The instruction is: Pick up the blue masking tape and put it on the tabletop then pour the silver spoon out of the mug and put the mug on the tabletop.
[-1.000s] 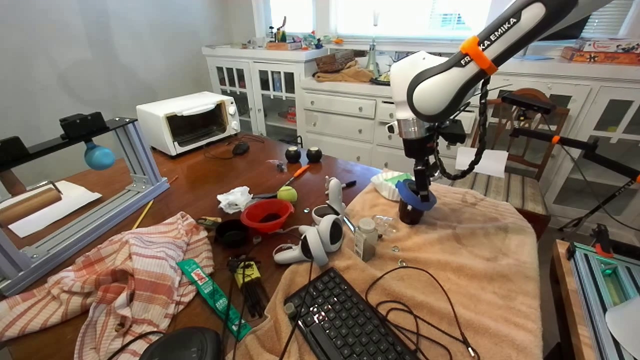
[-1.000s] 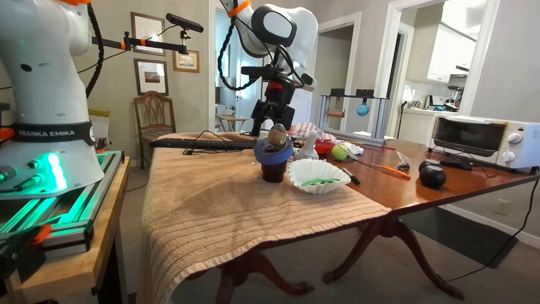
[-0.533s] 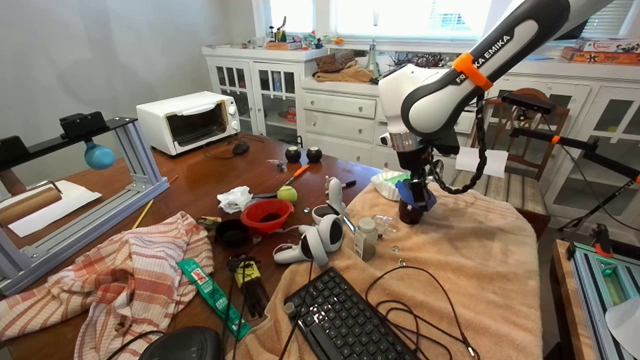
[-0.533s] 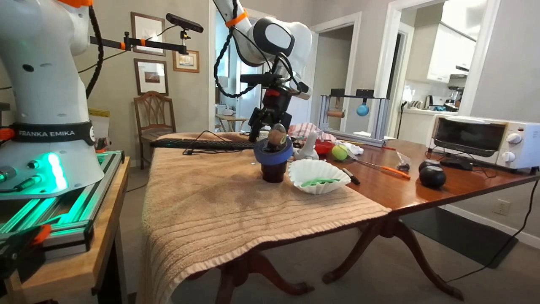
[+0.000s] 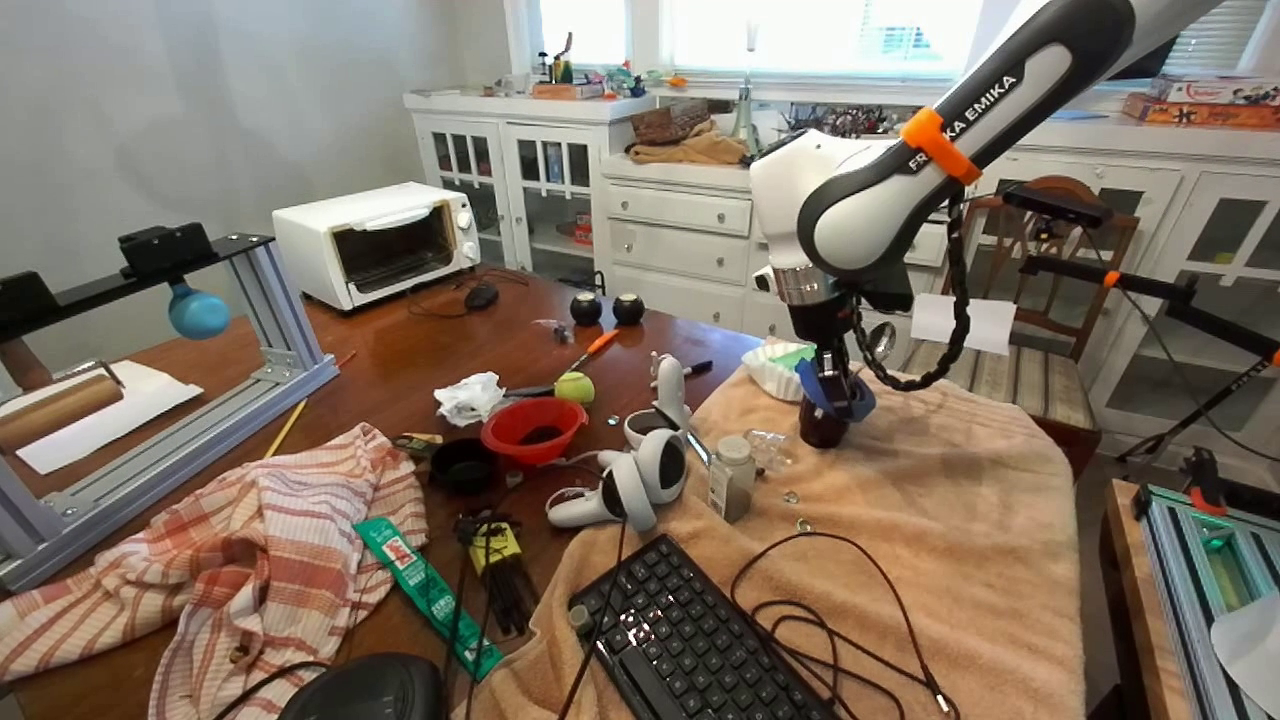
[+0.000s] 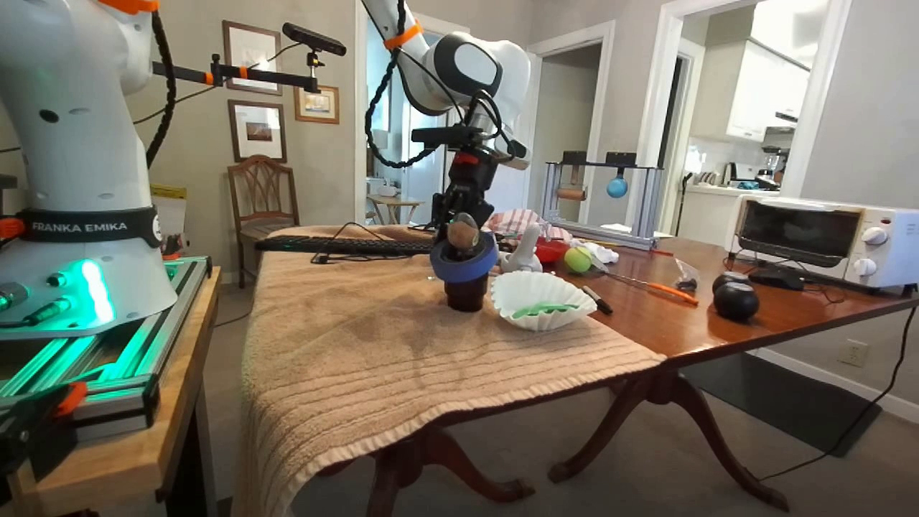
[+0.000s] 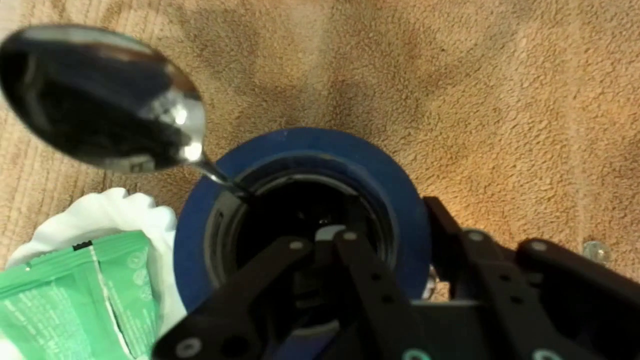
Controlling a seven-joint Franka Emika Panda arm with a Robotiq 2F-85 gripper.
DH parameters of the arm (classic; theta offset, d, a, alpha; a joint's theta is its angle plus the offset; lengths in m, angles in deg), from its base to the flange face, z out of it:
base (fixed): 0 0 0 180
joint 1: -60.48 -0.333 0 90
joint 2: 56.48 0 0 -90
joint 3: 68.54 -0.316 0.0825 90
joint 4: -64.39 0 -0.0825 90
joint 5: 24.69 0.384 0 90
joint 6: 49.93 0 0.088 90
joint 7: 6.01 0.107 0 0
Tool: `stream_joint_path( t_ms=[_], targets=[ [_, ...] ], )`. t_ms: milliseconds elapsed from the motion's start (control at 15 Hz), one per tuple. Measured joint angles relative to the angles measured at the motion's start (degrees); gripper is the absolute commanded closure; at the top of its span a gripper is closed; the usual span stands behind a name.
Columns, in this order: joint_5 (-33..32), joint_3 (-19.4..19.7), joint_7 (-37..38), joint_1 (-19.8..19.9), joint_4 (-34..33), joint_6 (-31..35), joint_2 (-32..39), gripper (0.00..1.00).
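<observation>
The blue masking tape [image 7: 300,140] sits like a collar around the top of the dark mug [image 6: 465,296]. The mug stands upright on the peach cloth covering part of the brown tabletop [image 5: 430,350]. From its opening leans the silver spoon [image 7: 100,100], bowl end up, toward the upper left of the wrist view. My gripper [image 7: 395,210] straddles the ring's wall: one finger is inside the opening, the other presses against the ring's outside. It is still closing on the tape; I cannot tell whether the mug's rim will be pinched too. In both exterior views the fingers partly cover the ring.
Beside the mug is a white paper filter [image 6: 543,300] holding a green packet [image 7: 85,295]. A glass jar [image 5: 733,480], white controllers [image 5: 660,465] and a keyboard [image 5: 690,640] with a loose cable lie nearby. A red bowl [image 5: 535,430] stands further off.
The gripper has come down over the ring and its fingers are drawing together on the wall. Tape, spoon and mug have shifted very slightly.
</observation>
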Motion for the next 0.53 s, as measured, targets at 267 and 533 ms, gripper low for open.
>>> stream_joint_path(
  t_ms=[267,533],
  targets=[
    [0.0,-0.1,0.0,-0.1,-0.6,-0.2,0.0,0.94],
    [-1.1,-0.1,1.5,-0.3,-1.1,-2.9,-0.2,0.95]
  ],
)
